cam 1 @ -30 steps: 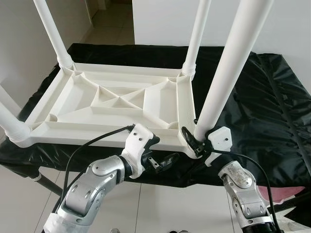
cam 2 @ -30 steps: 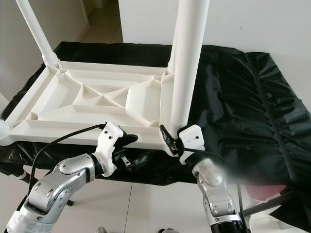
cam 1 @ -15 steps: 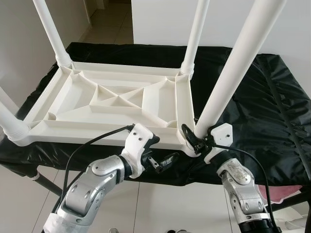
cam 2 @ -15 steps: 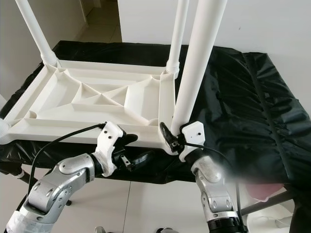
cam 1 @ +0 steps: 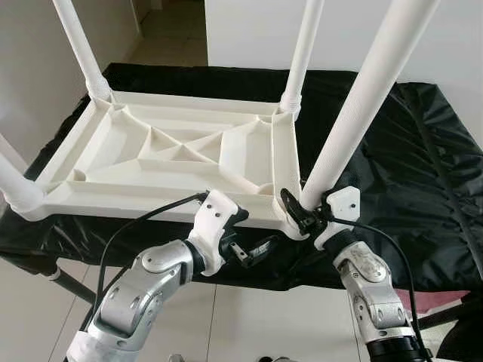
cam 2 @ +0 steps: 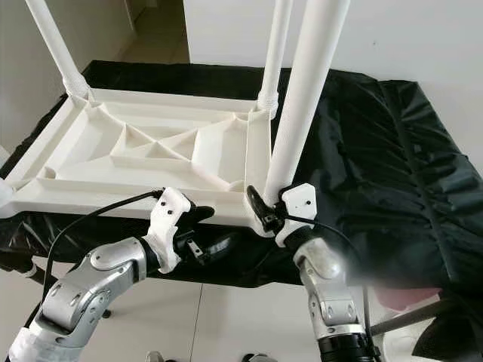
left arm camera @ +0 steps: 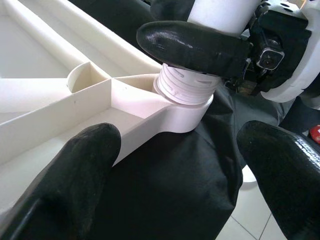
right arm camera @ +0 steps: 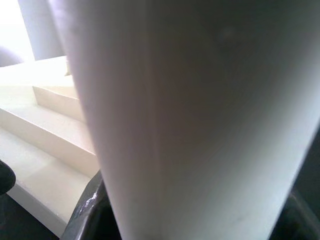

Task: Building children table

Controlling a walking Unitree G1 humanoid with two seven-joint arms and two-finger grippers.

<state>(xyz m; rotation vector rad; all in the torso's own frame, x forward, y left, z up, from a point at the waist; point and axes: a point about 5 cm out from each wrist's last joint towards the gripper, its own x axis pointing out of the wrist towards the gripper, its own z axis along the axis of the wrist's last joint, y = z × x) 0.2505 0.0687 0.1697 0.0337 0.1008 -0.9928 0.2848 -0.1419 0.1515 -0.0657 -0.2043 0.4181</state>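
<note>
**Q:** Left eye view: which step is in hand?

**A:** Fitting the last leg. The tabletop (cam 1: 173, 162) lies upside down on a black sheet (cam 1: 392, 143), with three legs already standing in their corners. The right gripper (cam 1: 304, 214) pinches the fourth leg (cam 1: 355, 113) just above its base at the near right corner. That leg leans away from upright. The left gripper (cam 1: 253, 253) hovers below the tabletop's near edge, fingers spread, holding nothing.

**Q:** Right eye view?

**A:** Same layout. The leg (cam 2: 306, 98) tilts toward the right while the far right leg (cam 2: 275, 45) stands nearly straight.

**Q:** Left wrist view?

**A:** The threaded end (left arm camera: 187, 87) of the leg sits in the corner socket (left arm camera: 182, 112), with ridges exposed above the rim. Judgement: it is not fully seated. One right finger (left arm camera: 192, 47) presses the leg just above the thread.

**Q:** Right wrist view?

**A:** The leg (right arm camera: 200, 120) lies close between the fingers, confirming the grip.

**Q:** What does the next move call for?

**A:** Likely straightening the leg, then turning it down into the socket while the tabletop is steadied.
</note>
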